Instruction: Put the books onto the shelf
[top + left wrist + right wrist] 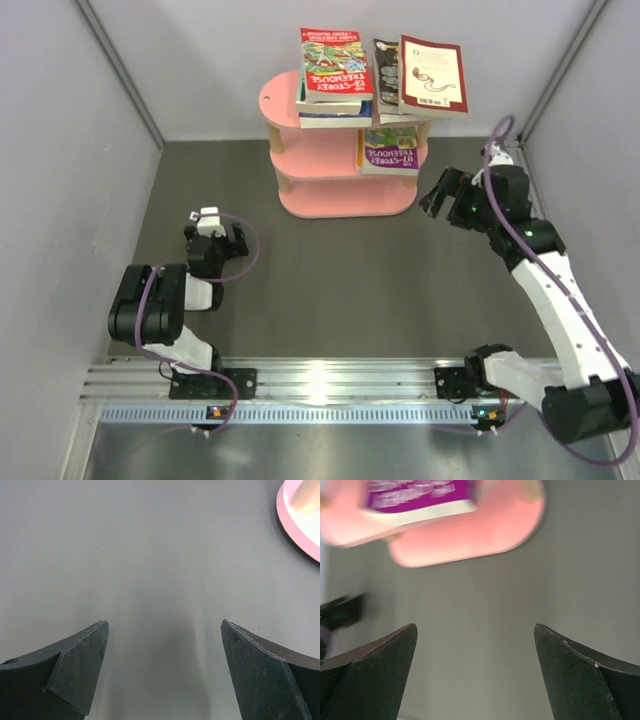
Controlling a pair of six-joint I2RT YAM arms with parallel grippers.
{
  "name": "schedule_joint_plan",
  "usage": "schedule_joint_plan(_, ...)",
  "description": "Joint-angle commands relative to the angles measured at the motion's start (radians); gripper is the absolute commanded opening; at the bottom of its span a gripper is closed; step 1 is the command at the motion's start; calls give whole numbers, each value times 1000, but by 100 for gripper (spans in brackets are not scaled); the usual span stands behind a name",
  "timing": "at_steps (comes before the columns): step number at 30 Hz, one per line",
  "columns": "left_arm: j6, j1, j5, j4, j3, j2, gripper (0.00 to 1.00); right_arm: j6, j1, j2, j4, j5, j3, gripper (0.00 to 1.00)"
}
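The pink shelf (340, 203) stands at the back of the dark table. On its top board lie a red Treehouse book (335, 64) over a small stack, a dark-covered book (386, 68) and a maroon-and-cream book (432, 75). A purple-green book (390, 150) rests on the middle board. My right gripper (438, 196) hovers just right of the shelf, open and empty (475, 627), facing the shelf (470, 537) and the purple book (420, 492). My left gripper (213, 226) is low at the left, open and empty (165, 625), with the shelf's bottom board (300, 525) at its view's top right.
Grey walls close in the table on the left, right and back. A metal rail (330, 385) with both arm bases runs along the near edge. The left arm (340, 612) shows blurred at the left of the right wrist view.
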Motion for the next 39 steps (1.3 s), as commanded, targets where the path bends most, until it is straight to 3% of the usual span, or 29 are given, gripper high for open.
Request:
schedule_joint_plan(1, 11, -4, 22, 86, 3, -3, 99, -110, 20, 90, 157, 231, -68, 100)
schedule_joint_plan(3, 11, -2, 24, 86, 3, -1, 99, -338, 48, 143, 210, 394, -136, 100)
schedule_joint_plan(5, 11, -4, 24, 85, 3, -1, 99, -430, 51, 190, 279, 481, -205, 100)
schedule_joint_plan(8, 11, -4, 24, 86, 2, -1, 99, -562, 42, 158, 557, 470, -412, 100)
schedule_joint_plan(9, 11, -2, 22, 86, 3, -3, 99, -570, 28, 143, 734, 462, -515, 100)
schedule_joint_plan(13, 11, -2, 22, 86, 3, -1, 99, -564, -21, 112, 1125, 407, -722, 100)
schedule_joint_plan(16, 11, -2, 24, 86, 3, -3, 99, -553, -76, 211, 1317, 418, -786, 100)
schedule_joint_plan(26, 11, -2, 24, 86, 3, -3, 99, -482, -208, 450, 1810, 202, -894, 100)
schedule_joint_plan(39, 11, -2, 22, 85, 3, -3, 99, -530, -193, 450, 1806, 198, -894, 100)
